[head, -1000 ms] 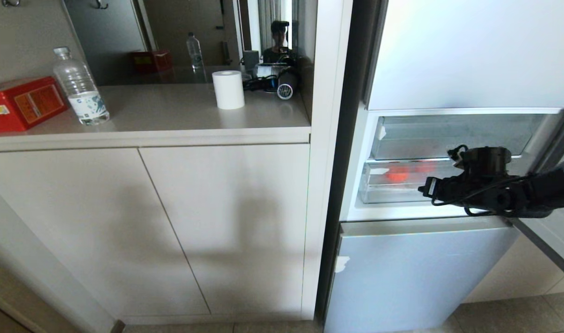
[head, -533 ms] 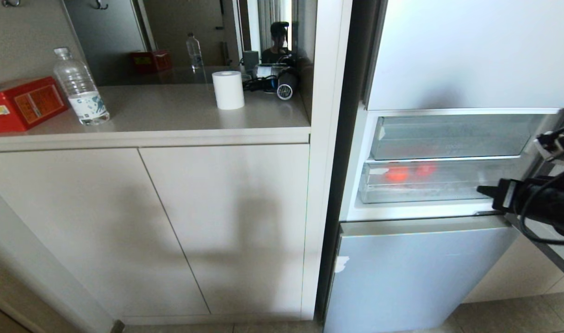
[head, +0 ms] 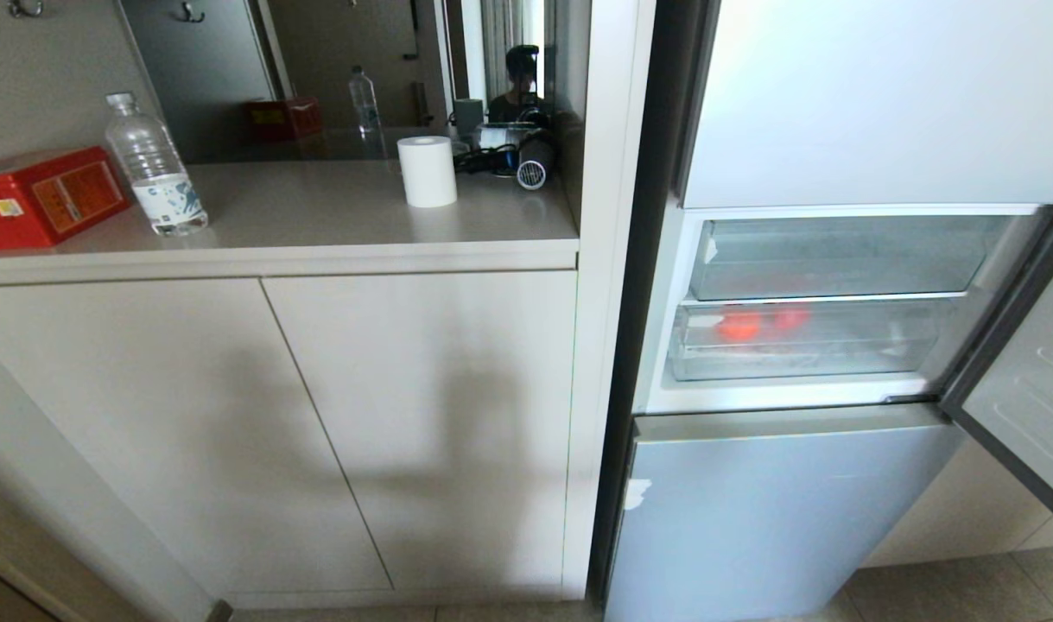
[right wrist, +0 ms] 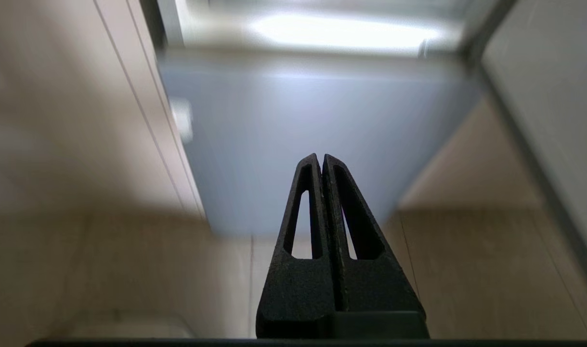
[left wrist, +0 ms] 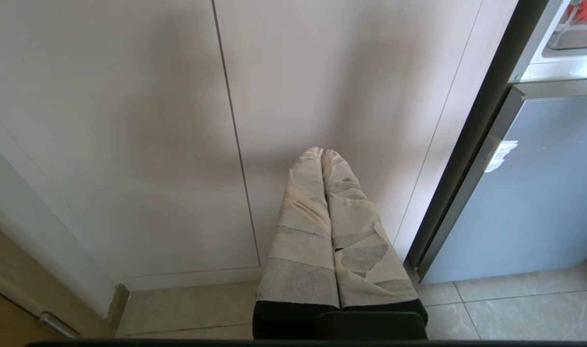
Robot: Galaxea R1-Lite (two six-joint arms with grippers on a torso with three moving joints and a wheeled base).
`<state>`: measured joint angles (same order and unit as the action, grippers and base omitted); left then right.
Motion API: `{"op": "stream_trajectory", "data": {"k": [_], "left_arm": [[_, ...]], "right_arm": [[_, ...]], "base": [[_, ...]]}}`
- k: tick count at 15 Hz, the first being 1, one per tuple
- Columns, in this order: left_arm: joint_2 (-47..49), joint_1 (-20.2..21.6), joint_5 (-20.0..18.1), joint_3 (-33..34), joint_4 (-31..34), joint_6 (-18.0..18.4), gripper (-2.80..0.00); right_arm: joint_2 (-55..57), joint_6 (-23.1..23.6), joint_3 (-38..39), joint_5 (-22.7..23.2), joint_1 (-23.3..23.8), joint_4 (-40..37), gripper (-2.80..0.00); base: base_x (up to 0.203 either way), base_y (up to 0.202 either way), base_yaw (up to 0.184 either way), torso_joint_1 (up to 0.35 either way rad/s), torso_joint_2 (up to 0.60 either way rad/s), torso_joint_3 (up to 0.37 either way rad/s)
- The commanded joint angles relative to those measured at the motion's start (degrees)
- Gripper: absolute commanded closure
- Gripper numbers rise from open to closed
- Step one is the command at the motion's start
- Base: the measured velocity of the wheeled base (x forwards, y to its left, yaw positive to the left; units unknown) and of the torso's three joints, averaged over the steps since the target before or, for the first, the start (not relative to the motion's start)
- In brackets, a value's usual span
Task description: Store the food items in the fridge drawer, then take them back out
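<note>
Inside, food items (head: pixel 755 323) sit in fridge drawer (head: pixel 802 363).

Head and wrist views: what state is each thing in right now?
Fridge door: open.
Fridge drawer: pushed in.
Two red fruits: inside the drawer.
Lowest fridge panel: closed.
Water bottle: upright, capped.
Paper roll: standing on end.
Left gripper: shut, empty.
Right gripper: shut, empty.

Soft daylight, blurred right-wrist view
</note>
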<state>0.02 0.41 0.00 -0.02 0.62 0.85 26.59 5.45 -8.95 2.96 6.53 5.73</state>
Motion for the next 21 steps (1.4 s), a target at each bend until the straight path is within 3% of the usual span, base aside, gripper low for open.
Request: {"op": "stream_trajectory", "data": {"k": [1,4,8,17,21], "left_arm": [[0.06,0.02,0.00,-0.06,-0.01,0.03,0.00],[0.06,0.02,0.00,0.02,-0.01,0.03,0.00],[0.06,0.02,0.00,-0.03,-0.01,0.03,0.00],[0.06,0.02,0.00,-0.05,-0.01,0.03,0.00],[0.06,0.02,0.00,0.02,-0.01,0.03,0.00]], "right_arm": [[-11.09,1.99,8.34,-0.72,-0.44,-4.92,0.00],[-13.62,2.44,8.97,-1.37,-6.81,-6.13,0.00],[-27.08,2.30,8.97,-1.37,-6.82,-6.15,0.00],[-26.68,-1.06,8.95,-1.64,-6.80,-5.99,0.00],[-26.68,-1.06,8.95,-1.64,-6.80,-5.99,0.00]], "base": [[0.000,0.000,0.000,0.000,0.00,0.000],[0.000,0.000,0.000,0.000,0.00,0.000],[0.000,0.000,0.000,0.000,0.00,0.000],[0.000,0.000,0.000,0.000,0.00,0.000],[0.001,0.006,-0.137,0.003,0.00,0.005]]}}
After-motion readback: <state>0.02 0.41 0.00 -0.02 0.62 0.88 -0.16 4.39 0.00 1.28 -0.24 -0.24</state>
